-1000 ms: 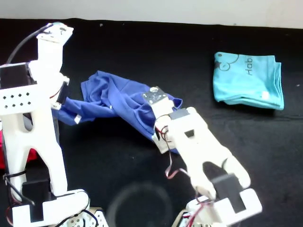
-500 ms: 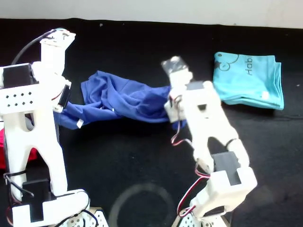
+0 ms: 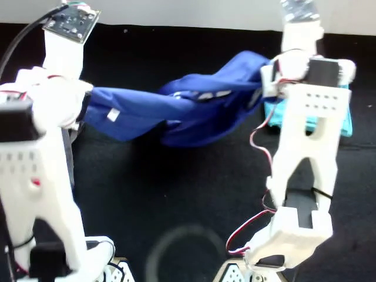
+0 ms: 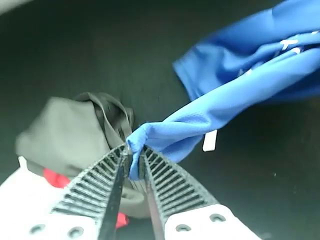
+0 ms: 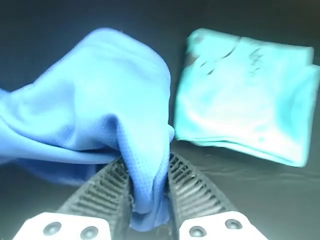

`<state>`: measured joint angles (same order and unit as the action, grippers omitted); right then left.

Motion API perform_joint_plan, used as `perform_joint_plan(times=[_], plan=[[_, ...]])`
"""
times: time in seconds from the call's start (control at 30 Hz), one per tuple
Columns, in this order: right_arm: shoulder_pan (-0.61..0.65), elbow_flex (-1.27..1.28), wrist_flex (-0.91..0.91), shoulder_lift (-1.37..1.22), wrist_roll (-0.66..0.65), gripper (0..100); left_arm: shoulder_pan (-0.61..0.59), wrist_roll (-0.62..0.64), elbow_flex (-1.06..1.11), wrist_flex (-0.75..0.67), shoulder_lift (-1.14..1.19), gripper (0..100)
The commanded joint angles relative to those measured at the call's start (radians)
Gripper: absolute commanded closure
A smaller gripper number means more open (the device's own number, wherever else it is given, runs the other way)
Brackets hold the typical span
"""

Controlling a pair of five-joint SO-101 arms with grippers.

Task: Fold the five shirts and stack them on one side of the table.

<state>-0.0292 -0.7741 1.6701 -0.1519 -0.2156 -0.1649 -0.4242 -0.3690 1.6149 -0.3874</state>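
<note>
Black table (image 3: 176,194) w/ folded cyan shirt (image 5: 245,95), grey garment (image 4: 60,130).

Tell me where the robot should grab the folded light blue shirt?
Probably the thick edge facing the arms, where the layers of the turquoise shirt lie stacked on the table. Coming low from that side, one finger could slide under every layer, the other press on top. The left end effector and right end effector are shut on the blue shirt.

The blue shirt (image 3: 194,111) is matt, mesh-knit cloth.
</note>
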Motion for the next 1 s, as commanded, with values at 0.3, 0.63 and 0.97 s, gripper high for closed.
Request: perform_joint_plan(times=[0.3, 0.63, 0.97], plan=[[-0.139, -0.400, 0.091, 0.025, -0.083, 99.2, 0.061, -0.003, 0.117, 0.009, -0.209, 99], [-0.008, -0.113, -0.007, -0.266, -0.083, 99.2, 0.031, -0.006, 0.817, -0.404, -0.219, 99], [0.038, -0.162, -0.013, -0.395, -0.081, 84.4, 0.022, -0.003, 1.059, -0.580, -0.219, 99]])
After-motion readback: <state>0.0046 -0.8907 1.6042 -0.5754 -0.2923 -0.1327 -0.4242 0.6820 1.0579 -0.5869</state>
